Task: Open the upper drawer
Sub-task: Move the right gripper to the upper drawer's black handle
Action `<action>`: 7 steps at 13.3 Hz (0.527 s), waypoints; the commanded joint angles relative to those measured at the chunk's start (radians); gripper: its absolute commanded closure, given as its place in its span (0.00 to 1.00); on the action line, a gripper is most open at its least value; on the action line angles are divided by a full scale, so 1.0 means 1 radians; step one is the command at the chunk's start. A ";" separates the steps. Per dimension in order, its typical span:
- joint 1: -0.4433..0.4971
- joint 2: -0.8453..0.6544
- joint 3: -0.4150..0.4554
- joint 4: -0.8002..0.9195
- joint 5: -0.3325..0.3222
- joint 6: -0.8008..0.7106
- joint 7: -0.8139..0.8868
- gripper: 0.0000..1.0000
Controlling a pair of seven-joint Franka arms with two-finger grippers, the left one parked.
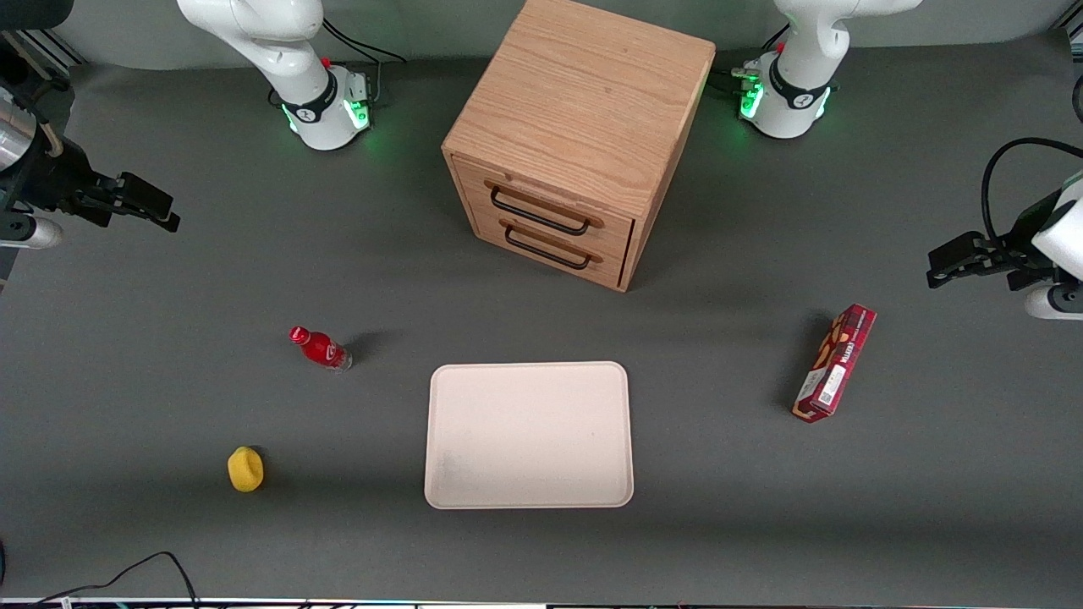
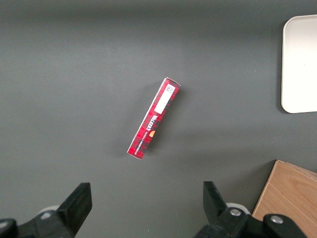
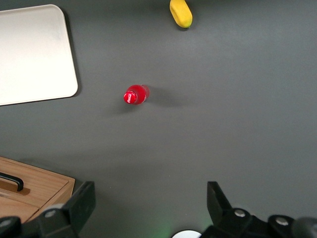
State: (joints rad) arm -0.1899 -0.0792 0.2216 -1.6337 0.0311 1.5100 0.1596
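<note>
The light-oak cabinet [image 1: 584,110] stands at the back middle of the table. Its upper drawer [image 1: 546,201] is shut, with a long black bar handle [image 1: 539,215]. The lower twin drawer [image 1: 554,247] under it is shut too. My right gripper [image 1: 169,211] hangs open and empty at the working arm's end of the table, well away from the cabinet. In the right wrist view the gripper [image 3: 151,198] is wide open over bare table, with a corner of the cabinet [image 3: 34,191] beside one finger.
A red bottle [image 1: 320,348] stands between the gripper and a white tray [image 1: 529,436]. A yellow object [image 1: 245,469] lies nearer the front camera. A red box [image 1: 834,364] lies toward the parked arm's end.
</note>
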 commanded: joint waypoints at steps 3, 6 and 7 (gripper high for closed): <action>0.030 -0.001 -0.004 0.008 0.018 -0.007 -0.009 0.00; 0.101 0.033 0.025 0.040 0.024 0.004 -0.011 0.00; 0.108 0.056 0.045 0.055 0.045 0.007 -0.018 0.00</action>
State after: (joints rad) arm -0.1075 -0.0719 0.2459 -1.6272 0.0442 1.5164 0.1591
